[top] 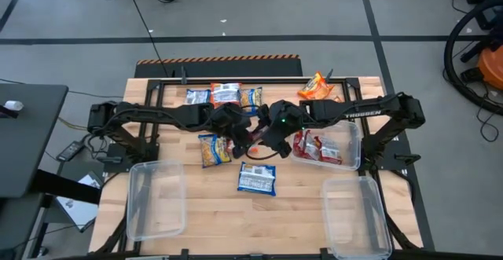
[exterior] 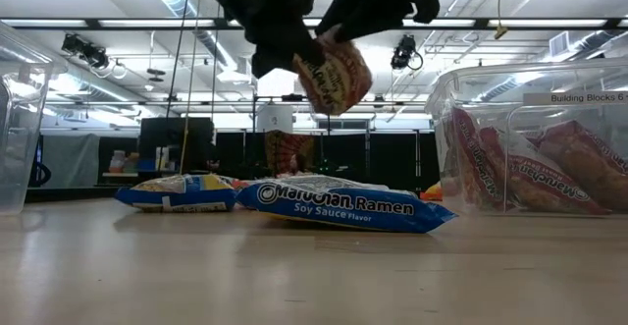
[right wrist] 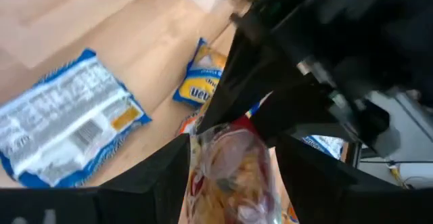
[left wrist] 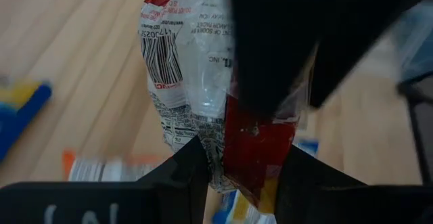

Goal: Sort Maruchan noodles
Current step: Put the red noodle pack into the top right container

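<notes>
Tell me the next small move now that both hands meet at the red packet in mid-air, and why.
Probably close the right hand on the crinkly red-and-white plastic ramen packet. Its fingers stand open on either side of the packet, which the left hand pinches above the table. The clear rectangular plastic bin holding red packets sits to the right.

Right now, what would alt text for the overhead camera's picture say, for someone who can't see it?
Two dark robot arms meet over the middle of a wooden table, the left gripper holding a red-and-white ramen packet beside the right gripper. More packets lie around; red ones fill a clear bin on the right, while two other clear bins stand nearer the front edge.
</notes>
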### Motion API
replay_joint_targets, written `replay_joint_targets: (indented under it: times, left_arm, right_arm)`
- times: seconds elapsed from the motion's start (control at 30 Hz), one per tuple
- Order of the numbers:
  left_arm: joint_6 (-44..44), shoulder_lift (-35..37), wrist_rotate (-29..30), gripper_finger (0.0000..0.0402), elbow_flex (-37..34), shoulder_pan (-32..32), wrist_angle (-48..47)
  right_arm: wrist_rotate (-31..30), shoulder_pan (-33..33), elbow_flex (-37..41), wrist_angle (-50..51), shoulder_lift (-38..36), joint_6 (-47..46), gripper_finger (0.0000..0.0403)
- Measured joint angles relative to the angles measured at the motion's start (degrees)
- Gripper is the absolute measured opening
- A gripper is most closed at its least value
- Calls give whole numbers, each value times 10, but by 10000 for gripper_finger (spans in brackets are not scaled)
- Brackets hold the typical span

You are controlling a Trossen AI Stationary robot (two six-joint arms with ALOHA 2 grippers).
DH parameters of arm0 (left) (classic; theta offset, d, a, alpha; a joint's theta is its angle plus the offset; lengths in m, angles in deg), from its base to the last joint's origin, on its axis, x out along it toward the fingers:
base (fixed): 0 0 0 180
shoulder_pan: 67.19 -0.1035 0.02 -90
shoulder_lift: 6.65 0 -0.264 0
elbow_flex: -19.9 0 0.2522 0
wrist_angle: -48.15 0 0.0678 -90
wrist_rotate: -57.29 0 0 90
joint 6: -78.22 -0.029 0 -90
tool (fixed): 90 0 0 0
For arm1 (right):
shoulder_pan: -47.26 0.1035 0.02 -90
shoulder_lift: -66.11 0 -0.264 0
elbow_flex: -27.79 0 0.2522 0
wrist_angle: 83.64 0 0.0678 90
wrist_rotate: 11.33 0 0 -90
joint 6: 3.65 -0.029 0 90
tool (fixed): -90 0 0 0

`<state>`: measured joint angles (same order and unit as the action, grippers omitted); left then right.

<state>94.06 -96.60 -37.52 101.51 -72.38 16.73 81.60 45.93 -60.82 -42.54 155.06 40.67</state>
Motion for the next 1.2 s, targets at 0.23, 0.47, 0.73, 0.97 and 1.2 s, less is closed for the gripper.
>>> replay_joint_targets:
  times: [0.23, 0.47, 0.73, 0.97, 1.2]
  left_arm:
    - [-15, 0, -4, 125, 0, 2, 20]
    - [-15, -2, -4, 127, -1, 3, 32]
    - [14, 15, -2, 200, -1, 2, 24]
    - [-11, 85, -6, 284, 1, -6, -28]
    - [-10, 222, 83, 290, 1, -34, -120]
  right_arm:
    - [-5, -3, 0, 4, 0, 2, 188]
    - [-4, -8, 0, 7, 0, -11, 135]
    - [-11, -7, 0, 2, -1, -71, 97]
    - [-17, -7, 1, 17, -14, -147, 93]
    - [-109, -7, 1, 119, -115, -372, 93]
